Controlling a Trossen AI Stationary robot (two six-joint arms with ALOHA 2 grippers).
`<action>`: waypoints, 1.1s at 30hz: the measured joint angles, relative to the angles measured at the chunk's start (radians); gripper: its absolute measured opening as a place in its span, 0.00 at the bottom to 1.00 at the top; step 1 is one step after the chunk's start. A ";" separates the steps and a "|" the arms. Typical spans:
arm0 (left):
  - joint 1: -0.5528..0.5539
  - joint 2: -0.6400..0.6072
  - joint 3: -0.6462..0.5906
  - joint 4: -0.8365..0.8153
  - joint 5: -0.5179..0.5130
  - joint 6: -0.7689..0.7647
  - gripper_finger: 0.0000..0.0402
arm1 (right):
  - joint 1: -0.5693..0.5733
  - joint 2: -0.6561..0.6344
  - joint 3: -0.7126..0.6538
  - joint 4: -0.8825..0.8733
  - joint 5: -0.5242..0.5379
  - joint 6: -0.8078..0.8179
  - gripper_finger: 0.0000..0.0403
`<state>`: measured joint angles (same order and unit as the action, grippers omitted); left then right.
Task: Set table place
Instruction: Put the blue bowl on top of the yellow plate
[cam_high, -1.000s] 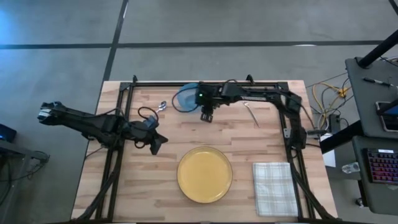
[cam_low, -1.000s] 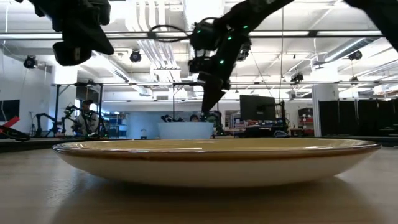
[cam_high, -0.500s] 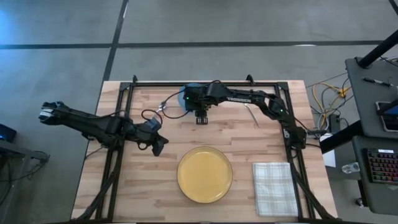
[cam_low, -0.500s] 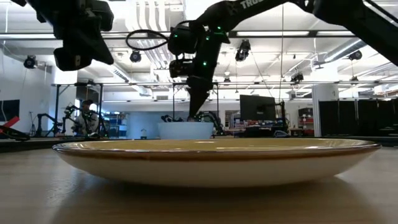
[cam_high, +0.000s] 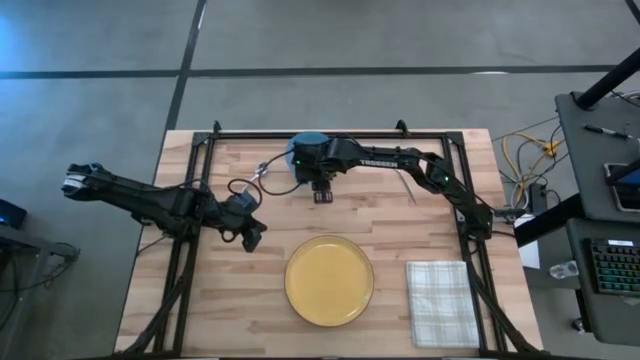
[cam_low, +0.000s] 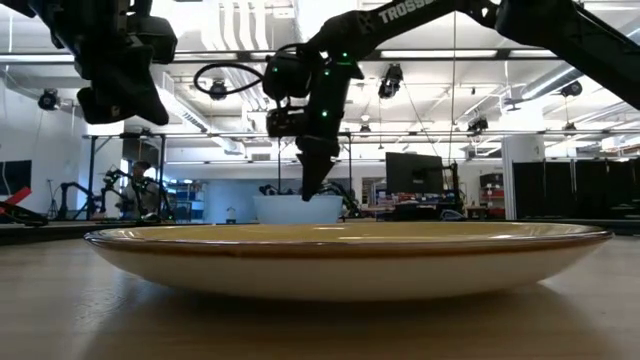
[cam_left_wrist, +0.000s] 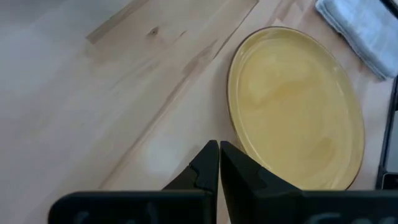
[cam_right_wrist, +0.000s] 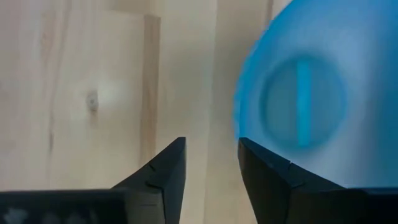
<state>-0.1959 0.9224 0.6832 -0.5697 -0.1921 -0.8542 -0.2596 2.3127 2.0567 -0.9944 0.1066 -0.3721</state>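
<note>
A yellow plate (cam_high: 329, 280) lies on the light wood table (cam_high: 200, 310) near its front edge; it fills the low view (cam_low: 350, 260) and shows in the left wrist view (cam_left_wrist: 292, 106). A blue bowl (cam_high: 312, 139) stands at the far middle, mostly under my right arm; it shows in the right wrist view (cam_right_wrist: 305, 106). My right gripper (cam_high: 322, 195) is open and empty, pointing down just beside the bowl (cam_right_wrist: 211, 155). My left gripper (cam_high: 250, 235) is shut and empty, above the table left of the plate (cam_left_wrist: 217, 165).
A checked napkin (cam_high: 441, 300) lies at the front right, beside the plate. A spoon (cam_high: 262, 171) lies left of the bowl and a thin metal utensil (cam_high: 405, 183) lies to its right. Black frame rails (cam_high: 190, 190) run along the table's sides.
My right gripper has gone toward the table's left edge and down a little, coming close beside the blue bowl. The bowl, plate and napkin have stayed where they were.
</note>
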 joint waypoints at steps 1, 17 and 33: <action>0.000 -0.002 -0.002 0.004 0.000 0.001 0.00 | 0.000 0.000 0.000 0.010 0.007 -0.003 0.34; 0.000 -0.009 -0.023 0.004 0.000 -0.001 0.00 | -0.015 0.001 -0.010 0.113 0.127 -0.047 0.34; 0.000 -0.009 -0.031 0.005 0.000 -0.002 0.00 | -0.023 0.001 -0.048 0.149 0.113 -0.048 0.34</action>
<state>-0.1959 0.9138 0.6525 -0.5649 -0.1917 -0.8566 -0.2825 2.3138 2.0092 -0.8453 0.2199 -0.4202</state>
